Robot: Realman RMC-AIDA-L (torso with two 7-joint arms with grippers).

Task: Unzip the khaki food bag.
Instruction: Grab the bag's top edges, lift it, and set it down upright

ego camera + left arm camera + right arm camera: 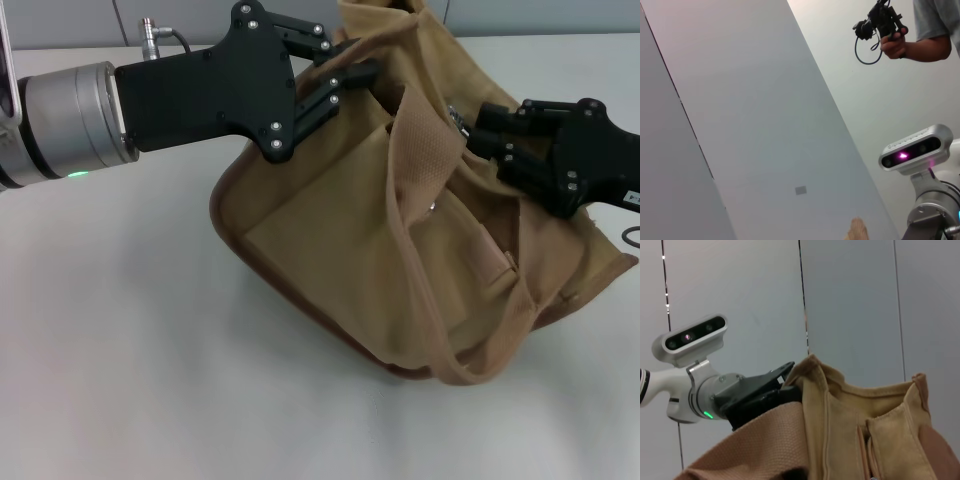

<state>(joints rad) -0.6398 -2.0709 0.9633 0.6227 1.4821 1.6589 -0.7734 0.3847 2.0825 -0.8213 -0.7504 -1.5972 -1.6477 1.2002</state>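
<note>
Squarely between both — khaki food bag [400,250], left gripper [362,72], right gripper [472,132].

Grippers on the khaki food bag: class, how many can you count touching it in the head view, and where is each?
2. The left gripper grips the khaki food bag at its upper edge; the right gripper meets the bag's top on its right side.

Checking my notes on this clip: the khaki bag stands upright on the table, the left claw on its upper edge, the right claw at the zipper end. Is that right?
Not quite. In the head view the khaki food bag is held up by the left claw, leaning toward the camera, not upright. The rest holds: the left claw is on its upper edge, the right claw at the zipper end.
</note>
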